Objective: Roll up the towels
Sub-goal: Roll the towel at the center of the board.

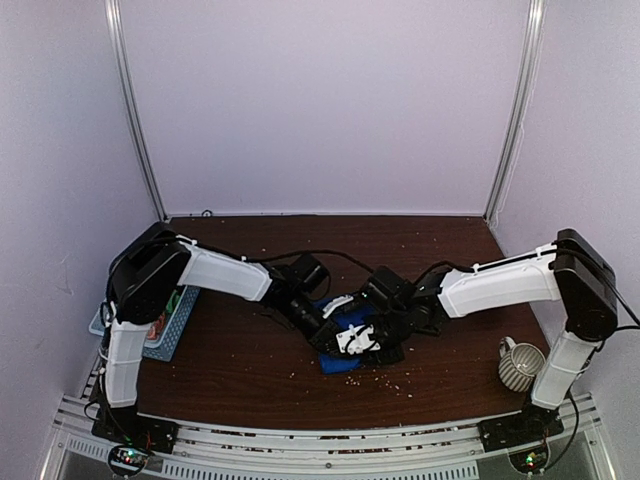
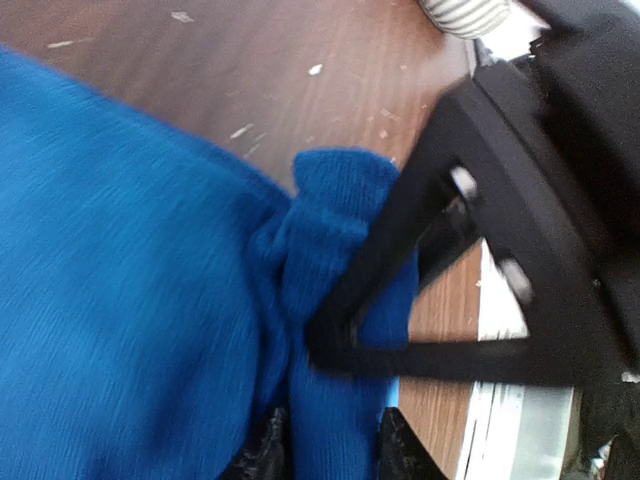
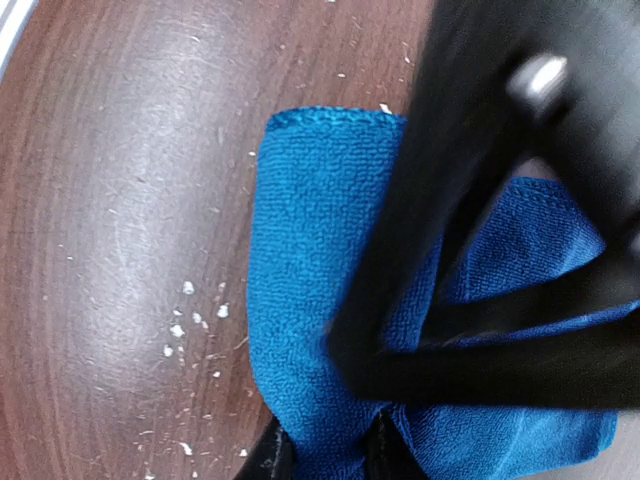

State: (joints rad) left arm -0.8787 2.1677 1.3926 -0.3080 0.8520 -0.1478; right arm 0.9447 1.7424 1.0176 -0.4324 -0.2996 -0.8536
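The blue towel lies bunched near the middle of the table, and both claws meet over it. A fold of the towel runs between the fingers of the left claw and touches both. Whether they press it or sit loose, I cannot tell. It is the same for the right claw: cloth fills its narrow gap, but the grip is unclear. A mug stands at the right and a basket at the left edge.
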